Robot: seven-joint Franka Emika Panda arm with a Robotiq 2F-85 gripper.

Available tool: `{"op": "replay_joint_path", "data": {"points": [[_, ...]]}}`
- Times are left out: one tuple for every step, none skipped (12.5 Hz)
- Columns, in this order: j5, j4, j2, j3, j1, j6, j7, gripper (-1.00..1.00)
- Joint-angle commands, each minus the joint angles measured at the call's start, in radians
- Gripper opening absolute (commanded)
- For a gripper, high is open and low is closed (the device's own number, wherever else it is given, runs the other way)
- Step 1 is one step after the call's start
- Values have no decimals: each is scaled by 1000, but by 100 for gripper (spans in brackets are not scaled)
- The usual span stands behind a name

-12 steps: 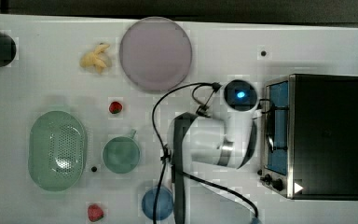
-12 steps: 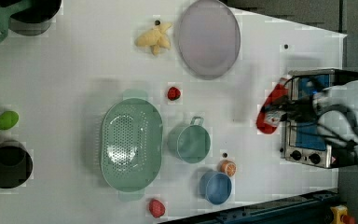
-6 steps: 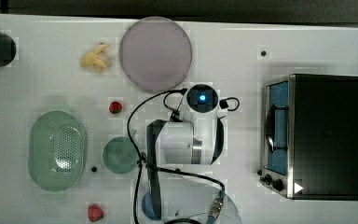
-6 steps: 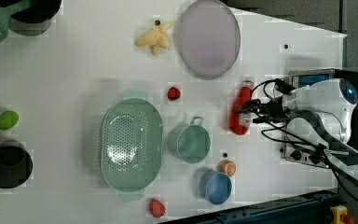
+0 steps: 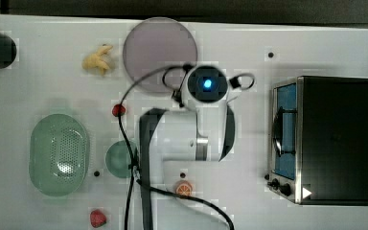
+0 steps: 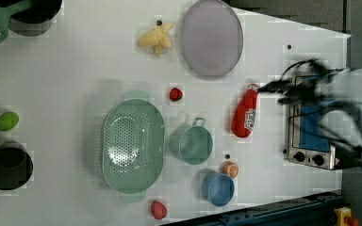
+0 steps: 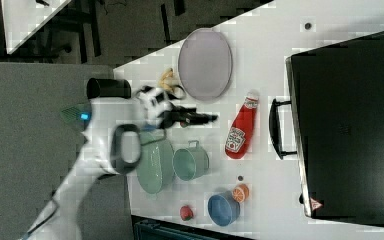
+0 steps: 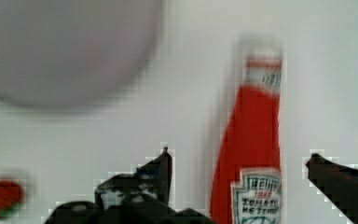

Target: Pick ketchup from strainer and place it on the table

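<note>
Ketchup (image 6: 245,113) lies flat on the table (image 6: 75,70), already out of the strainer (image 6: 133,146); landmark for all places below is the strainer.

Top view: arm body covers the ketchup spot. Strainer (image 5: 59,154) is empty. Green cup (image 5: 120,159) sits just beside it, toward the arm. Purple plate (image 5: 160,53) is further off, past the cup.

Left view: ketchup rests on its side, well apart from the strainer, beyond the green cup (image 6: 193,143) and next to the toaster oven (image 6: 311,127). Cap end points toward the purple plate (image 6: 210,37). Nothing touches the bottle, so it looks set down, not dropped into anything.

Right view: gripper (image 7: 205,118) hangs over the table between strainer (image 7: 155,162) and ketchup (image 7: 240,131), apart from the bottle.

Wrist view: gripper (image 8: 237,168) is spread wide, one finger either side of the ketchup (image 8: 251,154), neither touching it. Bottle lies on bare table (image 8: 196,93), small strawberry (image 8: 4,198) off to one side.

Judgement: wide stance fits a finished release; placing looks done, and the arm only needs to clear away.
</note>
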Motion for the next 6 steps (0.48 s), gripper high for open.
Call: {"op": "replay_joint_path", "data": {"points": [[2, 210, -70, -22, -18, -167, 156, 100], [2, 271, -70, -22, -18, -240, 228, 100], [2, 331, -70, -20, -17, -309, 277, 100], [2, 386, -71, -18, -17, -390, 302, 100], [2, 435, -71, -17, -17, -476, 305, 100], [2, 480, -71, -14, -16, -543, 305, 100]]}}
